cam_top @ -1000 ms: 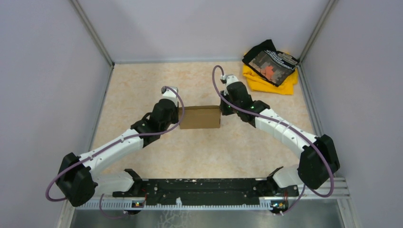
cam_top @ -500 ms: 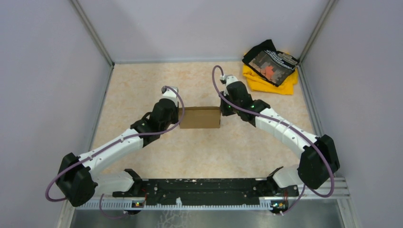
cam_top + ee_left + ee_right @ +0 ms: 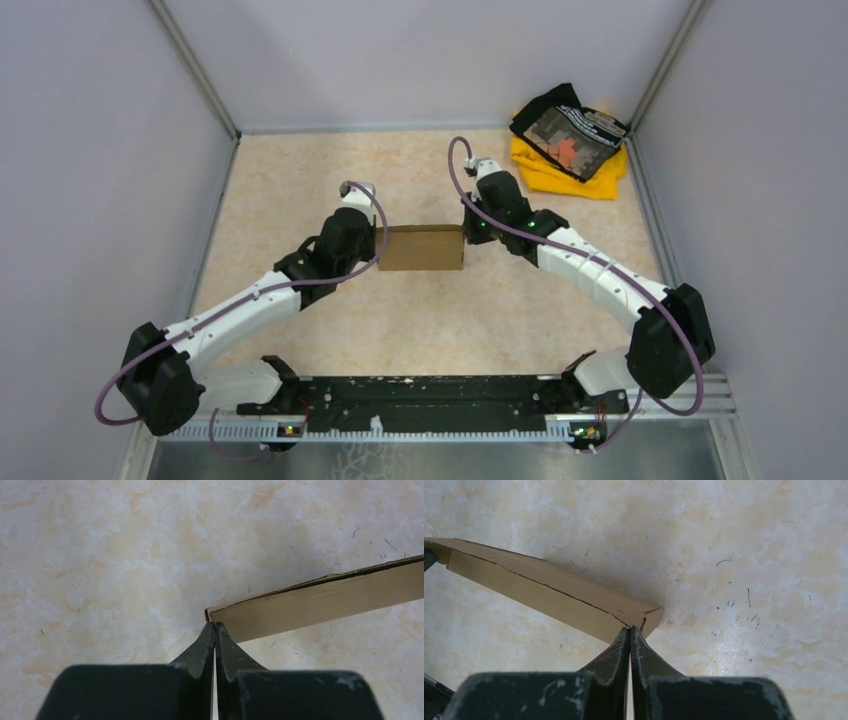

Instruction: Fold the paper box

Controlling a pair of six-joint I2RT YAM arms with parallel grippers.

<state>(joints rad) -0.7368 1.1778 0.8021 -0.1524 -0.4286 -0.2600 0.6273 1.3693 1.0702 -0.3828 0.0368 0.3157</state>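
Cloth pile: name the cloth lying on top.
The black patterned cloth; it lies over the yellow cloth, which shows only around its edges.

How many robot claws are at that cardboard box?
2. The left gripper, shut, touches the paper box at its left end; the right gripper, also shut, touches its right end. No others seem hidden.

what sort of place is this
Probably a robot lab cell: grey partition walls enclose a marbled tabletop, with the left arm and right arm mounted on a rail at its near edge.
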